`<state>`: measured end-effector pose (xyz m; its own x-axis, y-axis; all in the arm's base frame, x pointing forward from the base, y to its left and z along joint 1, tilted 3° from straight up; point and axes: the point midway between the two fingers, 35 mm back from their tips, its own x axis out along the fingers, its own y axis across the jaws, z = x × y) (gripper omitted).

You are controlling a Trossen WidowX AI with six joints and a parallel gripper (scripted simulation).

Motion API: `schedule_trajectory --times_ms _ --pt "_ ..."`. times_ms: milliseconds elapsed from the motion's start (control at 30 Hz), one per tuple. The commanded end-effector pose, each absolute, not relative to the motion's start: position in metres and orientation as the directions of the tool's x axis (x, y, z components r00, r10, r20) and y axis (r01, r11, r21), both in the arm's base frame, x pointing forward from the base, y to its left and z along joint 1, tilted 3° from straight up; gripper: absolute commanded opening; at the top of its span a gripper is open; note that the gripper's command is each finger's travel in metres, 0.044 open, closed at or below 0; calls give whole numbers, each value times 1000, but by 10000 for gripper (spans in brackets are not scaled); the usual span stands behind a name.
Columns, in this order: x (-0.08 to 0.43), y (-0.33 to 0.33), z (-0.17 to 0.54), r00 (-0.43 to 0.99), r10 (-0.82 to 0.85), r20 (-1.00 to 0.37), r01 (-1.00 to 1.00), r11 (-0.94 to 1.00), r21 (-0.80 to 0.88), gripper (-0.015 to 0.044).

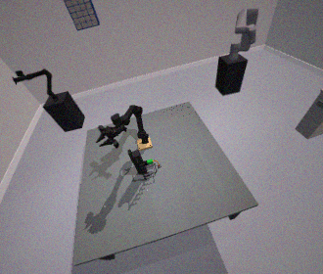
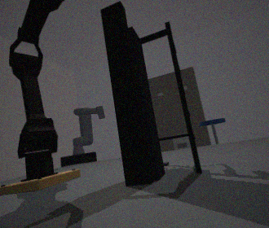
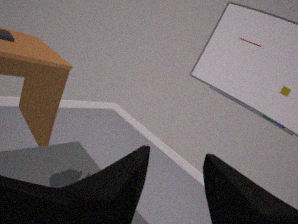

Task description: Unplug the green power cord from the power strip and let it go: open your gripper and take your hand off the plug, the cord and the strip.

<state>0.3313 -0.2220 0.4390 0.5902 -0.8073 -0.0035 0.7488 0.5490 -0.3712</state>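
My gripper (image 3: 176,157) (image 1: 99,143) is partly open, with nothing between its fingertips. It hangs in the air over the left back part of the grey table (image 1: 200,186), well away from the green piece, and is out of frame in the exterior view. A small bright green piece (image 1: 150,161) lies beside a tall black block (image 1: 136,160) (image 2: 135,114); whether it is plug or cord I cannot tell. Thin looping lines like cords lie around the block's foot. I cannot make out the power strip or whether the plug sits in it. None of these shows in the wrist view.
The arm's base stands on a wooden board (image 1: 148,146) (image 2: 37,185), just behind the black block. A thin black frame (image 2: 180,89) stands out from the block's side. A small orange piece lies by the green one. The wrist view shows a whiteboard (image 3: 250,65) and a wooden desk (image 3: 45,100).
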Motion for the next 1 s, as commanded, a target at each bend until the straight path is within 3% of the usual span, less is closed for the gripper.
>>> schedule_trajectory --times_ms 0,233,467,700,967 --pt "359 -195 416 684 -724 -93 610 637 -470 160" --pt "404 -120 356 812 -480 -333 180 749 -638 160" --pt "417 -33 296 795 -208 -570 -294 691 -661 160" --pt "400 41 231 614 -23 -789 -686 478 -548 160" --pt "362 66 168 282 16 -959 -946 170 -275 160"
